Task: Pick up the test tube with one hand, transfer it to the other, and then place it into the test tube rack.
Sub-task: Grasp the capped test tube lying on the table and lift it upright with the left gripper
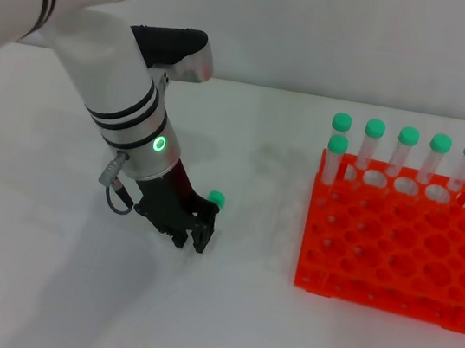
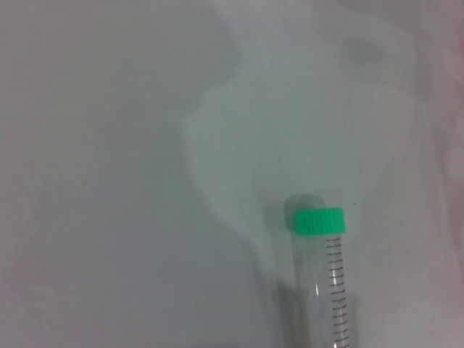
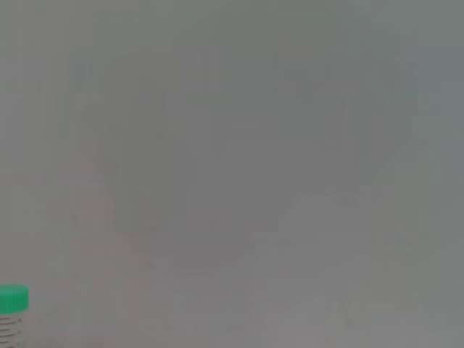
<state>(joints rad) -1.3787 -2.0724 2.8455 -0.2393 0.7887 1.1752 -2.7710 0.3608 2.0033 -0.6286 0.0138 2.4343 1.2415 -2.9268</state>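
the left gripper (image 1: 192, 236) is down at the table (image 1: 43, 268), well to the left of the rack (image 1: 396, 251), on the end of the white arm (image 1: 123, 114) with its green light. its black prongs sit around the tube (image 1: 214, 199), whose green cap pokes out on the side toward the rack. the left wrist view shows the tube (image 2: 322, 275) close up, its cap and printed scale clear, but none of the fingers, so i cannot tell whether the prongs are already closed on it or only straddling it. the tube looks to be lying at the table surface, not lifted.

this reads as the first step: the pick-up with one hand. the handover and the placing are not yet done.

further right, the orange-red rack holds a back row of green-capped tubes (image 1: 404, 156), with most holes free.

the right gripper is out of the head view; its wrist camera shows only bare table and a green cap (image 3: 13, 299) at the frame edge, so its state is unknown.

next, judging from this, the left hand needs a firm pinch on the tube, then a straight lift clear of the table, holding it with enough tube exposed for the right hand to take.
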